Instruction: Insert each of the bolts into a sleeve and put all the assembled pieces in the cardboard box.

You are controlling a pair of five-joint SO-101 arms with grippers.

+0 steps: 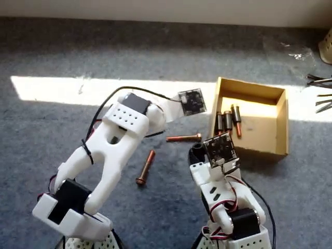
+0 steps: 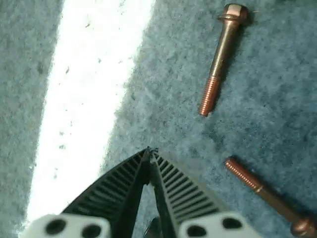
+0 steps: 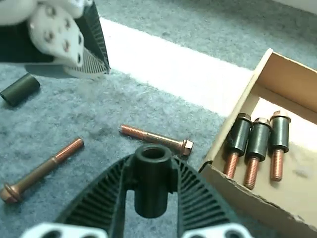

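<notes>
My right gripper (image 3: pixel 151 186) is shut on a black sleeve (image 3: pixel 150 173), held upright with its bore showing; in the high view the sleeve (image 1: pixel 196 153) sits just left of the cardboard box (image 1: pixel 280 124). Two copper bolts lie on the carpet: one (image 1: pixel 184 137) close behind the held sleeve, the other (image 1: pixel 146 167) farther left. My left gripper (image 2: pixel 149 152) is shut with nothing in it and hangs over the carpet near both bolts (image 2: pixel 221 62) (image 2: pixel 265 193). A loose black sleeve (image 3: pixel 20 89) lies under the left arm. Three bolts fitted with sleeves (image 3: pixel 255 144) lie in the box.
A bright strip of sunlight (image 1: pixel 62 88) crosses the grey carpet behind the arms. The left arm (image 1: pixel 119 140) stretches over the carpet's left middle. Dark cable ties (image 1: pixel 321 80) lie at the far right edge, beyond the box.
</notes>
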